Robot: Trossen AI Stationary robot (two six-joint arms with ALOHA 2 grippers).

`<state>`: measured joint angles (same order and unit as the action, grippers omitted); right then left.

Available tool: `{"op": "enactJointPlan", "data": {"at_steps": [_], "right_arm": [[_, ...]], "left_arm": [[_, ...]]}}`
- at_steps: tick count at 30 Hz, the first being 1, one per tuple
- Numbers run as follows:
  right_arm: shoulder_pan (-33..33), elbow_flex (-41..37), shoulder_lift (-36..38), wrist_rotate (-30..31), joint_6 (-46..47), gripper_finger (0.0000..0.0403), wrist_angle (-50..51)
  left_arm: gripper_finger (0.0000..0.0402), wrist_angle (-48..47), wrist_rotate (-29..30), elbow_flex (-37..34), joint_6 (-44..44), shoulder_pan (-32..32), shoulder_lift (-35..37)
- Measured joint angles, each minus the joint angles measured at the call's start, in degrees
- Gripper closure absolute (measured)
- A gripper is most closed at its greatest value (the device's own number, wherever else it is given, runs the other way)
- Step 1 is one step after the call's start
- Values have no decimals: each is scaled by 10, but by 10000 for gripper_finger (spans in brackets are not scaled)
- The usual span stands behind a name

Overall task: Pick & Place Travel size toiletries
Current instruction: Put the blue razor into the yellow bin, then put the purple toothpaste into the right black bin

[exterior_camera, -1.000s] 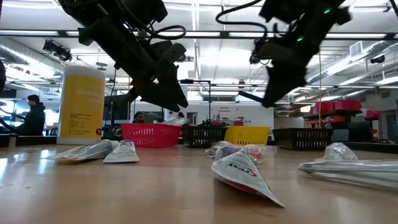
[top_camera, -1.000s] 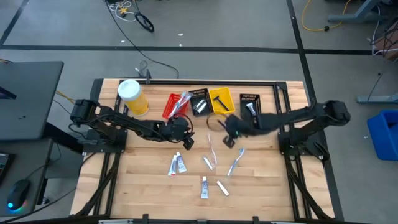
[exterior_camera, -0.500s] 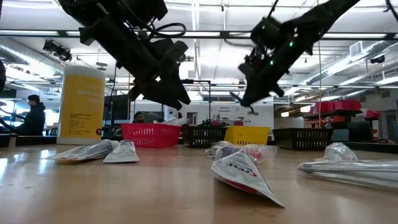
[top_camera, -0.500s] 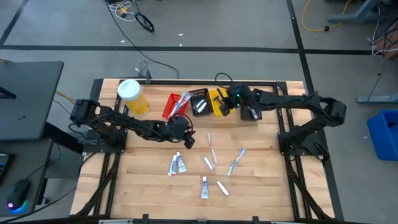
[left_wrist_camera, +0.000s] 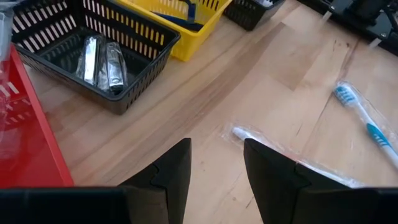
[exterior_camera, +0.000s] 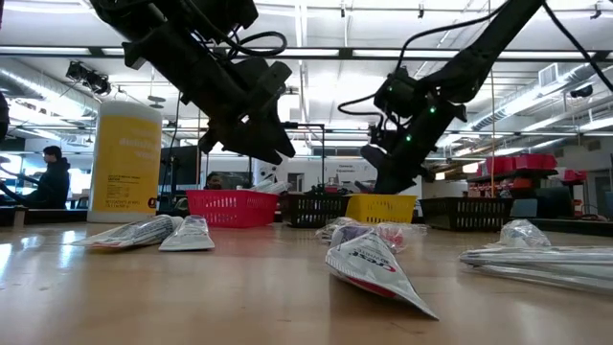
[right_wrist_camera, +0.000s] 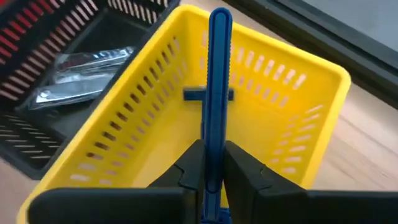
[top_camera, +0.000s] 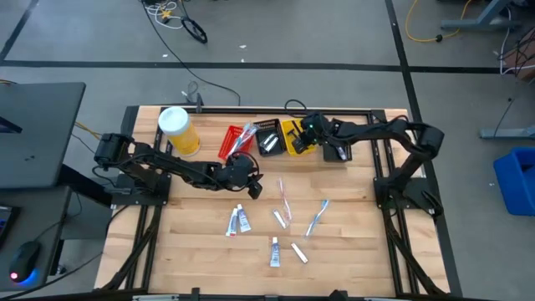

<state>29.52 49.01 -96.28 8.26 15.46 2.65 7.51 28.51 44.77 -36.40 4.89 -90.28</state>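
Toiletries lie spread on the wooden table (top_camera: 351,251), and one, a dark blue plastic razor (right_wrist_camera: 217,81), is pinched between the fingers of the right gripper (right_wrist_camera: 211,165). It hangs over the yellow slotted bin (right_wrist_camera: 311,74), likely so it drops in with its own kind. The left gripper (left_wrist_camera: 214,165) waits with parted, empty fingers above a wrapped clear toothbrush (left_wrist_camera: 292,158).

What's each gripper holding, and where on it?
Right gripper: dark blue razor, pinched near its head end, over the yellow bin. Left gripper: nothing, jaws open.
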Motion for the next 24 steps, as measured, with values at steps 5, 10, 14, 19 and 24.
{"op": "enactJointPlan", "data": {"at_steps": [5, 10, 14, 19, 24], "right_arm": [[5, 0, -4, -2, 7, 335, -8], [6, 0, -4, -14, 8, 296, -8], [6, 0, -4, -14, 6, 269, -8], [5, 0, -2, -15, -13, 247, -7], [-4, 0, 14, -33, -60, 238, -7]], "left_arm": [[244, 0, 3, 0, 1, 0, 0], [244, -1, 1, 0, -4, 0, 0], [244, -5, -26, 0, -4, 0, 0], [244, -12, -26, 0, -4, 11, 7], [244, -94, -11, 27, -8, 22, 33]]}}
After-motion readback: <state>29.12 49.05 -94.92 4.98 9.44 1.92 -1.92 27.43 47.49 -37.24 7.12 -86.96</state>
